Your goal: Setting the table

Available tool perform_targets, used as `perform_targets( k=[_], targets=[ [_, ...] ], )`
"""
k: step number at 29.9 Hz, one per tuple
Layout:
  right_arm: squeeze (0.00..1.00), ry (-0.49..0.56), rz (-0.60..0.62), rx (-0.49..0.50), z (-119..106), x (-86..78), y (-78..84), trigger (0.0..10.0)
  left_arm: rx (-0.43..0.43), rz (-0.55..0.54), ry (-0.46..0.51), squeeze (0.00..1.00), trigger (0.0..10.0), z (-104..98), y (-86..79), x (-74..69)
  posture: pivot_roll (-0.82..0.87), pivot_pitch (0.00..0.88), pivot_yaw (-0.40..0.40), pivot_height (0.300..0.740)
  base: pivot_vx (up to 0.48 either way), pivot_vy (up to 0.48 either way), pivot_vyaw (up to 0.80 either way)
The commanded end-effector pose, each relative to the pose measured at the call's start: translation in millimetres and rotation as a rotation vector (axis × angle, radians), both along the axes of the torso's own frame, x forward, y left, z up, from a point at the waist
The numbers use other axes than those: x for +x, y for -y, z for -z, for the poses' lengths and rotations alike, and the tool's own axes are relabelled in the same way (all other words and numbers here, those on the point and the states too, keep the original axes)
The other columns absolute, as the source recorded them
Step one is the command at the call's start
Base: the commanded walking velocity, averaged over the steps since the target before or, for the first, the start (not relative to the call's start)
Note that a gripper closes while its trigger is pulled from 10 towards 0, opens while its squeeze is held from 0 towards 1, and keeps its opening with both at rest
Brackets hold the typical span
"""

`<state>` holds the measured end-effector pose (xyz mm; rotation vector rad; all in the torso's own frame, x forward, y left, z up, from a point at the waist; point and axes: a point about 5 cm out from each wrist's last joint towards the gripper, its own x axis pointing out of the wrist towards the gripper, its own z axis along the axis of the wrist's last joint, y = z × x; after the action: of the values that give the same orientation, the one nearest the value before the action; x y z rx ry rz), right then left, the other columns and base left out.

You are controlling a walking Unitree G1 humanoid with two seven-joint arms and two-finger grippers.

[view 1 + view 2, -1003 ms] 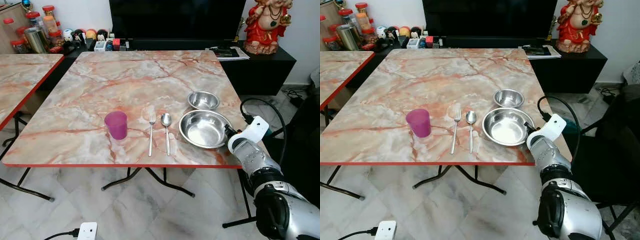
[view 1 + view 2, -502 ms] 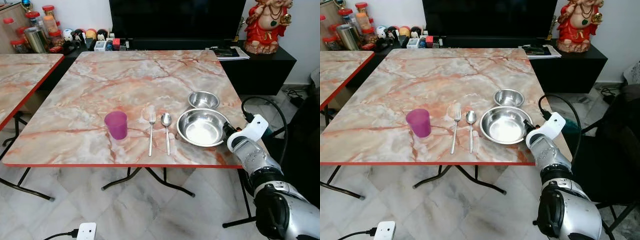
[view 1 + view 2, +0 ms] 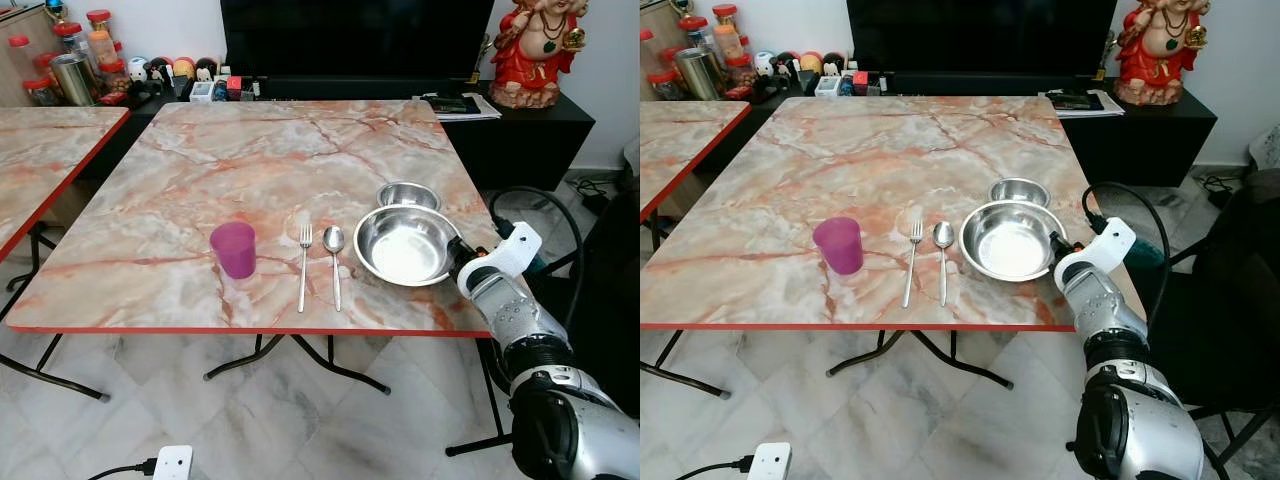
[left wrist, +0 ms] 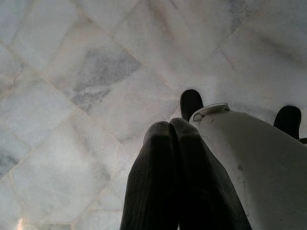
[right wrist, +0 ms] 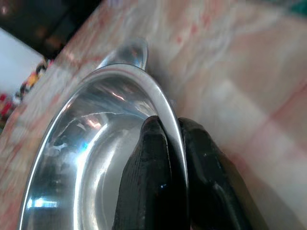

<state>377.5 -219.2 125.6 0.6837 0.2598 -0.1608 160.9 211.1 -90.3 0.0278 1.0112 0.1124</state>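
Note:
My right gripper [image 3: 456,264] is shut on the near right rim of a large steel bowl [image 3: 405,247], one finger inside and one outside [image 5: 173,130]. The bowl tilts up off the marble table [image 3: 250,160] and overlaps the front of a small steel bowl [image 3: 407,193]. Left of it lie a spoon [image 3: 334,262] and a fork [image 3: 303,265], parallel, handles toward me. A purple cup [image 3: 233,249] stands further left. My left gripper [image 4: 173,132] hangs idle over the floor, its fingers pressed together on nothing.
A second marble table [image 3: 40,170] stands at the left. Behind are a black TV cabinet [image 3: 520,130] with a red statue [image 3: 530,45] and jars [image 3: 75,70]. A dark chair [image 3: 610,290] is close on the right. The white camera mount on my left gripper is above the floor.
The large bowl has risen and tilted in my right gripper and shifted slightly left and away, now covering the small bowl's front edge. Cup, fork and spoon have not moved.

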Motion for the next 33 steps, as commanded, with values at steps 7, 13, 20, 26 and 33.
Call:
perform_targets(
  k=[7,13,20,26,33],
  targets=[
    [0.0,0.31,0.15,-0.005,-43,1.2,20.8,10.0,0.024,0.014,-0.004,0.0,10.0,0,0.9,0.1,-0.04,0.01,0.01,0.74,0.0,0.0,0.0],
    [0.0,0.421,0.21,0.036,-51,-1.0,17.4,10.0,0.021,-0.012,0.008,0.0,10.0,0,0.4,1.4,-0.03,0.005,0.009,0.74,0.0,0.0,0.0],
    [0.0,0.584,0.238,0.048,-68,-6.3,14.3,10.0,0.024,-0.016,0.002,0.0,10.0,0,-2.5,0.1,-0.03,0.0,0.009,0.74,0.0,0.311,0.0],
    [0.0,0.605,0.233,0.014,-71,-7.2,12.5,10.0,0.03,-0.028,-0.002,0.0,10.0,-1,-11.9,-4.6,-0.03,0.0,0.007,0.74,0.0,0.475,0.0],
    [0.0,0.613,0.229,0.028,-70,-7.3,8.2,10.0,0.041,-0.031,-0.007,0.0,10.0,-2,-22.8,-8.6,-0.03,0.0,0.01,0.74,0.0,0.476,0.0]
  ],
)
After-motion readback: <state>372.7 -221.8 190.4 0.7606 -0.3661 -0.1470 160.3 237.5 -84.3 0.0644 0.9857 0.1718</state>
